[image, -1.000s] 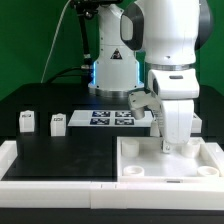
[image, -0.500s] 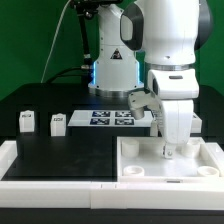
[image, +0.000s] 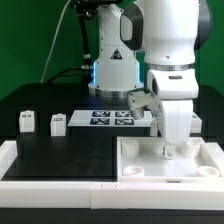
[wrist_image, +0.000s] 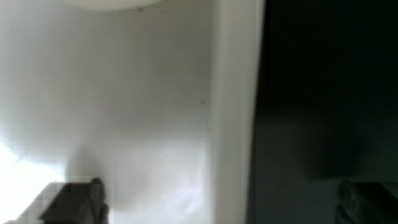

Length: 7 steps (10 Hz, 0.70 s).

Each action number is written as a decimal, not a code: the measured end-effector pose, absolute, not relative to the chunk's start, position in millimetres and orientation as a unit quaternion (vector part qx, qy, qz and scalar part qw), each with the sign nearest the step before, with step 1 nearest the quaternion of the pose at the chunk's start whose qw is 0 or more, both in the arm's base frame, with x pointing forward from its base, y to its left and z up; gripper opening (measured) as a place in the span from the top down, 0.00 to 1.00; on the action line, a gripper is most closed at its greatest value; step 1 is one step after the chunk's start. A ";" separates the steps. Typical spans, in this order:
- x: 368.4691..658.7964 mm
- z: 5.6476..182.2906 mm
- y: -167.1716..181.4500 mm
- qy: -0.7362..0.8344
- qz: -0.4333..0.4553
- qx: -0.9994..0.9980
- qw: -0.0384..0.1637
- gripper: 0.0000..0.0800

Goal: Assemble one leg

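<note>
Black table (image: 80,150), claw (image: 168,152) spread open above white tray (image: 135,172), leg (image: 27,122) wearing black-and-white square tag, well apart.

- A flat green backdrop (image: 30,40) is filling the whole wall behind the bench.
- The black tabletop (image: 75,150) is sitting matte under soft, even light.
- A white raised edge (image: 50,183) is running along its front.
</note>
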State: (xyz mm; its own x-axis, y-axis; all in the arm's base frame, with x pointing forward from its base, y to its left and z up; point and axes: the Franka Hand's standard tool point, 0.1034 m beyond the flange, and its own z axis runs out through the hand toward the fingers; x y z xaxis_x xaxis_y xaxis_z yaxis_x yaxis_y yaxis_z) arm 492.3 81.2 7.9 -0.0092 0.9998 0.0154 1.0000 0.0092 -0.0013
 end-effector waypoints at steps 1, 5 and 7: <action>488.4 17.3 84.2 -0.700 -0.006 -0.714 0.002 0.19; 465.2 57.1 88.5 -0.674 -0.012 -0.739 -0.014 0.19; 465.1 54.5 87.7 -0.662 -0.010 -0.749 -0.012 0.19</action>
